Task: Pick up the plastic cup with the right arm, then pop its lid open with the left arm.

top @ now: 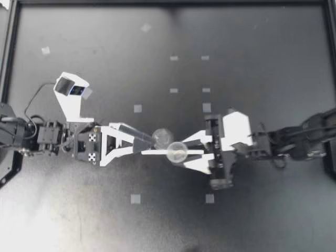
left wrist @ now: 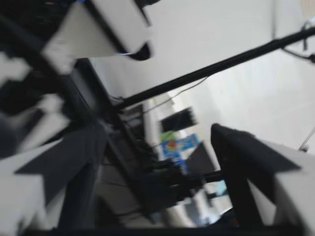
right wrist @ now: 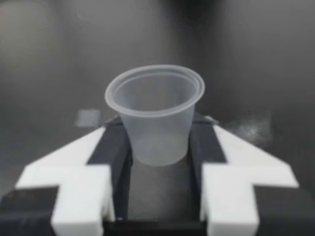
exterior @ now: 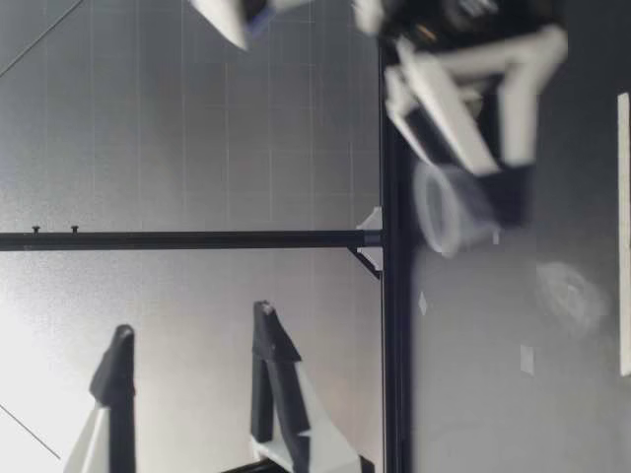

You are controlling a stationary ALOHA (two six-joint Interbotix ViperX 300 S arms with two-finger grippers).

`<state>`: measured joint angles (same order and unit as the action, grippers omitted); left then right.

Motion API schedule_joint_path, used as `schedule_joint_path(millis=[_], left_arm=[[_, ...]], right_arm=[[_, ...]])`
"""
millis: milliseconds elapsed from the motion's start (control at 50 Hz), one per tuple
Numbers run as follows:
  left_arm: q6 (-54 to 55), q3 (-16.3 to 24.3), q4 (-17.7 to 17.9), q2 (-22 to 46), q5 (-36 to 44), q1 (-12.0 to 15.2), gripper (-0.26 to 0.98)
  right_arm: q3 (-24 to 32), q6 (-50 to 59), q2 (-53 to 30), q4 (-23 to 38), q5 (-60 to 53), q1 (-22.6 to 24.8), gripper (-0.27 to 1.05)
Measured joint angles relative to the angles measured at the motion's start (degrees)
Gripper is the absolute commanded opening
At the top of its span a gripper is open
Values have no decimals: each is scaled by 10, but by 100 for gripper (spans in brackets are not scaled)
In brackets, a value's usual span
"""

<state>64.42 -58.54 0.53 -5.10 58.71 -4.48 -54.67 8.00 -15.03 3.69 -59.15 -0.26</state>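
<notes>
Top view: the right gripper (top: 184, 152) reaches from the right to mid-table and is closed on a clear plastic cup (top: 177, 152), one finger on each side. The left gripper (top: 149, 146) points straight at it from the opposite side, its fingers extending as far as the cup in this view. A second clear round item (top: 163, 137) sits just beside the cup, on the left arm's side. The table (top: 252, 52) around them carries only small tape squares (top: 137, 108) and a long white strip. The frame rails (top: 168, 2) are well apart from both arms.

Low view: the cup (exterior: 449, 212) is upright, mouth up, in the right gripper (exterior: 483, 187). Whether its base touches the table cannot be told. The left gripper (exterior: 192, 320) is well above the table, jaws wide apart, nothing between them.

Left wrist view: the fingers (left wrist: 236, 157) are spread and empty, with only the room and parts of the other arm beyond.

Right wrist view: the cup (right wrist: 155, 113) is seated between the pads (right wrist: 118, 147), both touching its lower wall, the rim standing proud of them
</notes>
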Motion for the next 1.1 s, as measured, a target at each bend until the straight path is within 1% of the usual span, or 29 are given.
schedule_joint_path(millis=[100, 240, 320, 440, 640, 1100], left_arm=[[-107, -4, 0, 0, -2, 0, 78], [-316, -14, 0, -1, -23, 0, 78], [-455, -26, 0, -5, -33, 0, 78], [-584, -46, 1, -19, -35, 0, 78], [-605, -54, 5, -49, -36, 0, 78], [-601, -58, 5, -46, -47, -1, 78]], right_arm=[[-25, -3, 71, 0, 19, 2, 31], [-43, -17, 148, 2, 21, 5, 31], [-47, -20, 161, 2, 14, 5, 31], [-47, 1, 156, 1, -7, 6, 31], [-46, 20, 123, 2, -47, 6, 31], [-40, 19, 116, 2, -37, 6, 31]])
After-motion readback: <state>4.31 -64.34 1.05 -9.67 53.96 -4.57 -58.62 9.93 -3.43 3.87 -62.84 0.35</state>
